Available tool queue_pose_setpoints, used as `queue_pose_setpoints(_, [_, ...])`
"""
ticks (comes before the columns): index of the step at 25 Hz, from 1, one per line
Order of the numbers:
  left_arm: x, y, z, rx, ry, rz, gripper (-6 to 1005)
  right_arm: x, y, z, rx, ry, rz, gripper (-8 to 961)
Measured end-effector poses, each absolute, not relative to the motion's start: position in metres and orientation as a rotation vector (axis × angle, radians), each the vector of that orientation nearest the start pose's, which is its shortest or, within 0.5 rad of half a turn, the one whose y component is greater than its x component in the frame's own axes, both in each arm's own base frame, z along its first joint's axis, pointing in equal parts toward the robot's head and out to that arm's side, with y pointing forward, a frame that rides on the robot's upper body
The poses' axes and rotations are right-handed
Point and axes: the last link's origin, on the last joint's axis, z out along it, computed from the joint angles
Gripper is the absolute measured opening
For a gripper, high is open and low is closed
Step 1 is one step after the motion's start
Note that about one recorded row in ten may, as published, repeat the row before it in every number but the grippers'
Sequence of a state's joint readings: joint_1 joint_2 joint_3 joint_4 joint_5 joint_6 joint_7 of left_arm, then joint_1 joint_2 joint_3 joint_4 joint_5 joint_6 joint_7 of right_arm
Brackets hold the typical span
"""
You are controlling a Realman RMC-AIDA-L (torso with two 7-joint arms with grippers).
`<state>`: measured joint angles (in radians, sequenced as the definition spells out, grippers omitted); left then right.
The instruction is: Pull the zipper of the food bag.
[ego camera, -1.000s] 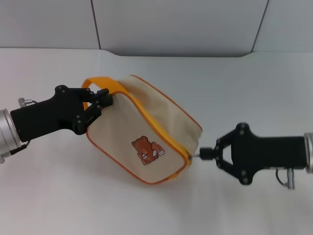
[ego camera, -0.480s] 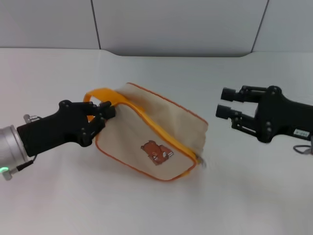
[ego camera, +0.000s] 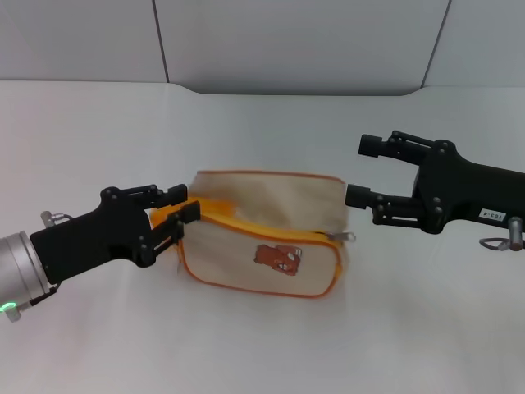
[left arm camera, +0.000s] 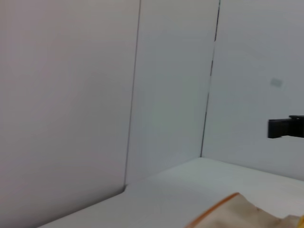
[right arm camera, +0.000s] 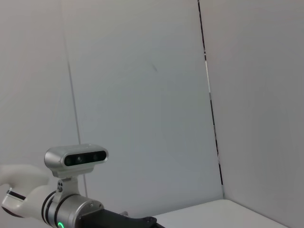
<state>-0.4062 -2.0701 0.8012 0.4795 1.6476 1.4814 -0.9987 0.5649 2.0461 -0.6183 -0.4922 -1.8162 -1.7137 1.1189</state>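
The food bag (ego camera: 262,226), a cream pouch with orange piping and a brown bear picture (ego camera: 279,256), lies flat on the white table in the head view. Its zipper (ego camera: 262,223) runs along the upper face, with the silver pull tab (ego camera: 349,238) at the right end. My left gripper (ego camera: 189,203) is at the bag's left end, fingers slightly apart around the orange strap (ego camera: 167,218). My right gripper (ego camera: 359,171) is open and empty, just above and right of the pull tab, not touching it. A corner of the bag (left arm camera: 237,209) shows in the left wrist view.
The white table (ego camera: 262,345) meets a grey panelled wall (ego camera: 287,41) at the back. The left wrist view shows one finger of the right gripper (left arm camera: 285,127) far off. The right wrist view shows the left arm's wrist camera (right arm camera: 76,159) before the wall.
My right gripper let go of the pull tab, opened and drew back up and to the right. The bag dropped from tilted to flat on the table. My left gripper lowered and its fingers spread.
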Motion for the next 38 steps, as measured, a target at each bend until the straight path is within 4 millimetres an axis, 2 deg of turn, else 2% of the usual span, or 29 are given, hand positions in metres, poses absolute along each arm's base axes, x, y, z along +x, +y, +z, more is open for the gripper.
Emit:
queue_pose_setpoints(3, [-0.286, 0.301, -0.009, -2.506, -0.445, -0.902, 184, 0.239, 0.325, 0.011, -2.666, 0.313, 1.053, 757])
queue_pose_setpoints(7, [-0.272, 0.297, 0.028, -2.579, -0.401, -1.061, 323, 0.240, 0.321, 0.015, -2.729, 0.287, 1.036, 812])
queue_pose_setpoints(9, [-0.261, 0.298, 0.040, -2.682, -0.376, -1.108, 550, 0.239, 0.316, 0.018, -2.790, 0.263, 1.037, 839])
queue_pose_setpoints(10, [-0.253, 0.297, 0.045, -2.775, -0.362, -1.123, 569, 0.238, 0.313, 0.019, -2.820, 0.253, 1.037, 839])
queue_pose_setpoints(14, [-0.239, 0.293, 0.039, -2.960, -0.348, -1.100, 647, 0.236, 0.302, 0.021, -2.923, 0.215, 1.057, 838])
queue_pose_setpoints(20, [-0.237, 0.290, 0.023, -2.978, -0.354, -1.084, 763, 0.240, 0.297, 0.017, -2.914, 0.236, 1.057, 840])
queue_pose_setpoints(26, [-0.238, 0.290, 0.023, -2.963, -0.353, -1.082, 818, 0.240, 0.296, 0.012, -2.905, 0.242, 1.055, 840])
queue_pose_setpoints(38, [-0.239, 0.290, 0.022, -2.953, -0.361, -1.083, 816, 0.240, 0.295, 0.010, -2.906, 0.238, 1.061, 839])
